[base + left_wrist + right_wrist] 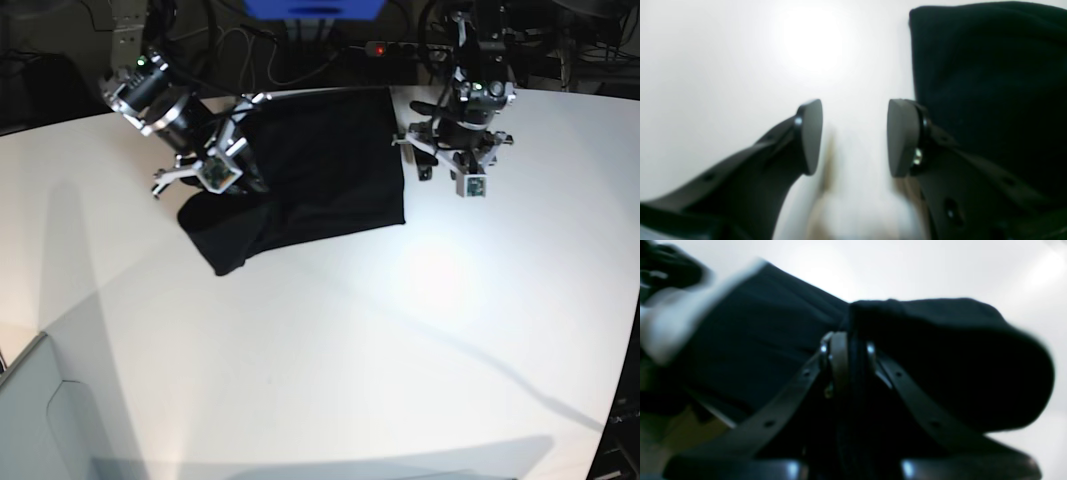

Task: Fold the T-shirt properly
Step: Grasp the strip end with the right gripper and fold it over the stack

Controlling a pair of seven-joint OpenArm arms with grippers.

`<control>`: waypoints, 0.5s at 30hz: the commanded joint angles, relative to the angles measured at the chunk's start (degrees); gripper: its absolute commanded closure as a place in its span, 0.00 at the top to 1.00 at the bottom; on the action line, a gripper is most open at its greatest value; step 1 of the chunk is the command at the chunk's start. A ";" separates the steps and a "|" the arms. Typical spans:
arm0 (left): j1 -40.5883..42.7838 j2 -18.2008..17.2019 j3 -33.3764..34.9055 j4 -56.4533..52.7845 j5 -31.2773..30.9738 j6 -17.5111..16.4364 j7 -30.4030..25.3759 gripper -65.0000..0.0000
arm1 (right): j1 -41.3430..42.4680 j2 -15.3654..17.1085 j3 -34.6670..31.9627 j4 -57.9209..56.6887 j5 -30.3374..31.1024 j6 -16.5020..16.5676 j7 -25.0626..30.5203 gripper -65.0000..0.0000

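Centrally at the far side of the white worktop (330, 350) lies the T-shirt (320, 175), black, plain side up, no print visible. Its main panel is spread flat; its near corner on the base view's left is bunched into a rounded lobe.

Right claw (848, 346): narrow, clamped on a fold of the T-shirt. In the right wrist view, black cloth passes between the two fingers (838, 356) and bulges beyond them. In the base view, this claw sits over the cloth's left portion, beside the bunched lobe.

Left claw (855, 136): about half open, holding nothing. In the left wrist view, bare worktop shows between the two pads (902, 136); the T-shirt's edge lies just beyond the pad on that view's right. In the base view, this claw stands just beside the cloth's right edge, about midway along it.

Cables and dark equipment (300, 45) run behind the worktop's far edge.
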 commanded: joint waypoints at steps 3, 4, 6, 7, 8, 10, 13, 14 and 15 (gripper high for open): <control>-0.07 -0.22 -0.30 1.06 -0.18 0.01 -1.14 0.46 | 0.70 -0.06 -6.81 1.14 1.24 0.59 1.77 0.00; -0.07 -0.31 -0.30 1.06 -0.18 0.01 -1.14 0.46 | 1.05 0.03 -8.83 1.14 1.15 0.59 1.77 0.00; -0.07 -0.31 -0.30 1.06 -0.18 0.01 -1.14 0.46 | 2.63 0.03 -12.78 0.08 1.06 0.59 1.33 0.00; -0.07 -0.31 -0.30 1.06 -0.18 0.01 -1.14 0.46 | 3.33 0.03 -14.46 -0.89 1.06 0.59 1.33 0.00; -0.07 -0.40 -0.39 1.06 -0.18 0.01 -1.14 0.46 | 4.39 0.12 -16.04 -2.21 0.97 0.59 1.33 0.00; 0.02 -0.31 -0.39 1.15 -0.18 0.01 -1.14 0.46 | 6.50 0.12 -18.32 -6.25 0.97 0.59 1.51 0.00; 0.19 -0.31 -0.39 1.50 -0.18 0.10 -1.14 0.46 | 9.31 0.12 -19.73 -12.14 0.97 0.50 1.68 0.00; 0.28 -0.31 -0.39 1.67 -0.09 0.19 -1.14 0.46 | 9.84 0.12 -19.73 -13.63 0.97 0.50 1.68 0.00; 0.28 -0.31 -0.39 1.76 -0.09 0.27 -1.14 0.46 | 10.19 0.12 -19.73 -14.78 0.97 0.50 1.68 0.00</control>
